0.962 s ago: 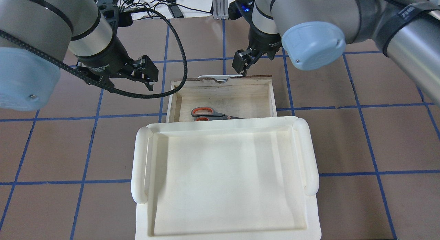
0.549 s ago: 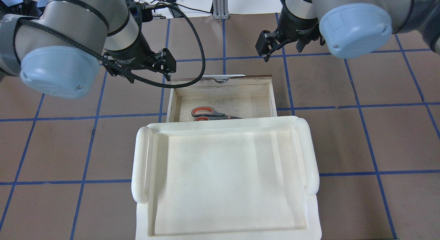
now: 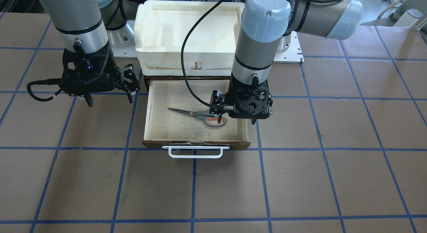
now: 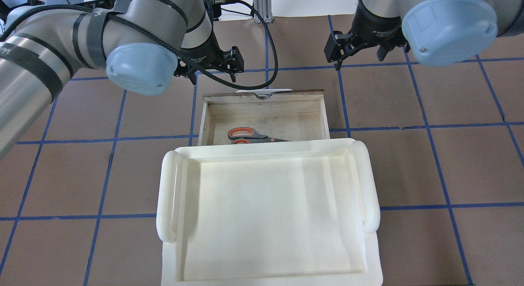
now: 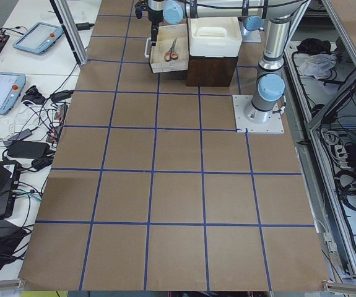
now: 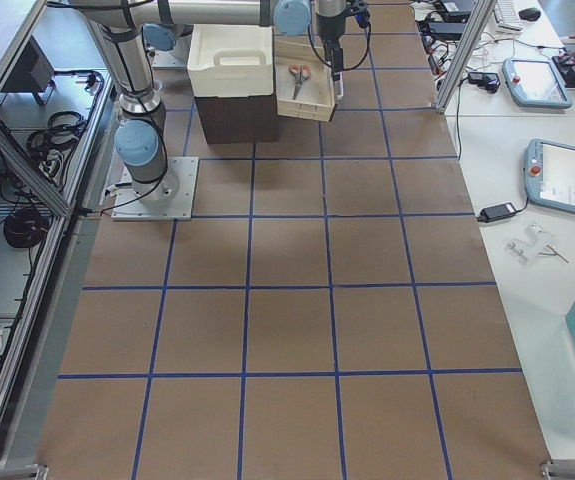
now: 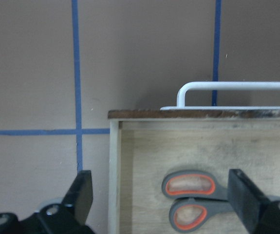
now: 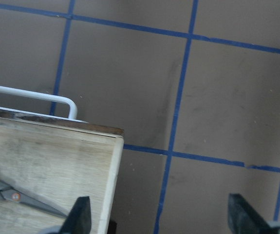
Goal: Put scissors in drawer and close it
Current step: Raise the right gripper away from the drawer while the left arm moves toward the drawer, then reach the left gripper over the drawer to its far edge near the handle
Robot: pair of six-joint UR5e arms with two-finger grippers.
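Note:
The scissors [image 4: 249,135] [image 3: 200,115], grey handles with orange-red loops, lie on the floor of the open wooden drawer [image 4: 262,93] [image 3: 146,119]. Its white bar handle [image 3: 195,152] faces away from the robot. My left gripper [image 4: 213,73] [image 3: 237,120] is open and empty above the drawer's front left corner. In the left wrist view its fingers [image 7: 81,195] straddle the side wall, one above the scissors' handles [image 7: 188,185]. My right gripper [image 4: 358,58] [image 3: 110,101] is open and empty over the table beyond the drawer's right corner [image 8: 105,134].
A white plastic bin [image 4: 266,212] [image 3: 186,22] sits on the dark cabinet that holds the drawer and hides the drawer's rear part from above. Brown table with blue tape lines [image 4: 430,126] lies around it.
My right gripper has left the drawer's front edge and moved up and to the right. My left arm has swung right to the drawer's front left corner. Drawer and scissors have not moved.

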